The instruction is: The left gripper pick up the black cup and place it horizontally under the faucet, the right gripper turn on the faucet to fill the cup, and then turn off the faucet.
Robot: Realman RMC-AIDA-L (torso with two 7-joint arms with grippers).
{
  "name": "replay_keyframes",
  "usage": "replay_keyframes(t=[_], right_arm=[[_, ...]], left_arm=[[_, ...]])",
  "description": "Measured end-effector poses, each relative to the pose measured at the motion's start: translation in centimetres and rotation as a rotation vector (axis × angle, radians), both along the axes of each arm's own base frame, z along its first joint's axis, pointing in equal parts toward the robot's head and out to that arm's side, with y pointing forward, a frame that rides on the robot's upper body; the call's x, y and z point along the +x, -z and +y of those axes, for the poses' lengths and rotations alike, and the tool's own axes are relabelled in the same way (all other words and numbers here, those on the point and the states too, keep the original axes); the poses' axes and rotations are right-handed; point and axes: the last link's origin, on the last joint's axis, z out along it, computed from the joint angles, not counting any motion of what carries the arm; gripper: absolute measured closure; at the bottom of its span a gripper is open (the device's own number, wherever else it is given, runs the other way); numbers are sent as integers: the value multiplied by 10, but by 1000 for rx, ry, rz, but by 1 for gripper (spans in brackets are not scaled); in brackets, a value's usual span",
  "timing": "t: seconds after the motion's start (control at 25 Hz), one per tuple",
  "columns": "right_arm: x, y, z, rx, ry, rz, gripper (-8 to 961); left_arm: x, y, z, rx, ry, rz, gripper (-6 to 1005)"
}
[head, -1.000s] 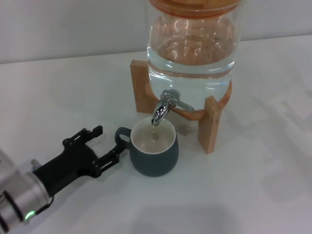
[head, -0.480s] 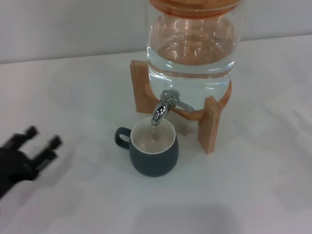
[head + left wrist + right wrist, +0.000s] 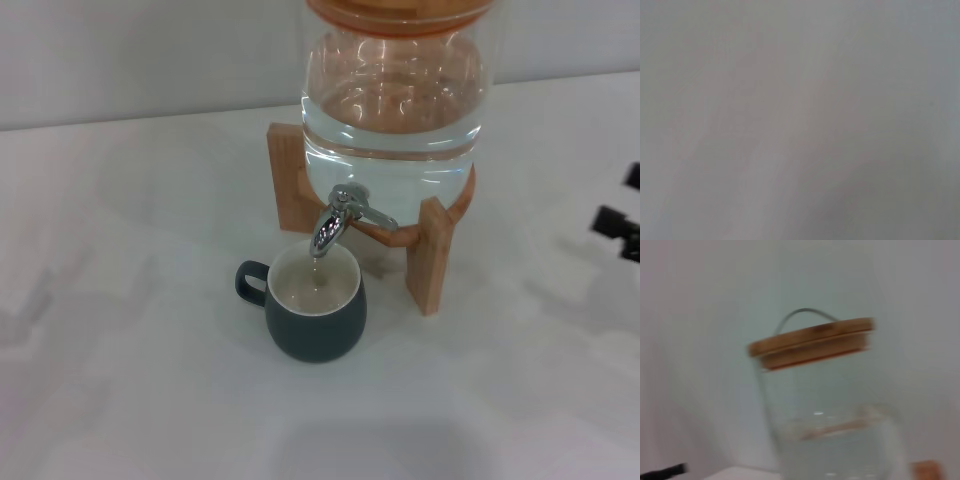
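Note:
The black cup (image 3: 316,320) stands upright on the white table, directly below the spout of the chrome faucet (image 3: 334,222), with its handle pointing left. The faucet sits on the front of the clear glass jar (image 3: 395,110), which rests on a wooden stand (image 3: 432,255). Two black fingertips of my right gripper (image 3: 622,200) show at the right edge of the head view, set apart and well right of the stand. My left gripper is out of view; the left wrist view shows only a blank pale surface. The right wrist view shows the jar (image 3: 835,440) and its wooden lid (image 3: 812,342).
The jar holds water to about two thirds of its height. The white table (image 3: 150,200) spreads to the left and in front of the cup, and a pale wall runs behind it.
My left gripper drew back from the cup's handle to the left, out of view. My right gripper's fingertips have come in at the right edge. The cup has not moved.

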Motion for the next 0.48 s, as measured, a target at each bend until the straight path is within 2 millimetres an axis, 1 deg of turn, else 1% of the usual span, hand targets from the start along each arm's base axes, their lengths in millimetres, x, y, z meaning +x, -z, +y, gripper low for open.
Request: replay_keyframes(t=[0.08,0.12,0.16,0.32,0.48], right_arm=[[-10,4,4,-48,-21,12,84],[-25,9,9,-112,-47,17,85],[-25,9,9,-112,-47,17,85],[-50,17,18,-230,-77,0,85],[-68,29,29,-310,-70,-39,90]], left_arm=[[-1,-3,1,17,-9,-5,259],[-2,-5,2,25,-16,-7,259],[-3,-6,2,29,-21,-8,259],[-5,-9,4,36,-36,-13,259],[-5,-9,7,42,-44,-14,259]])
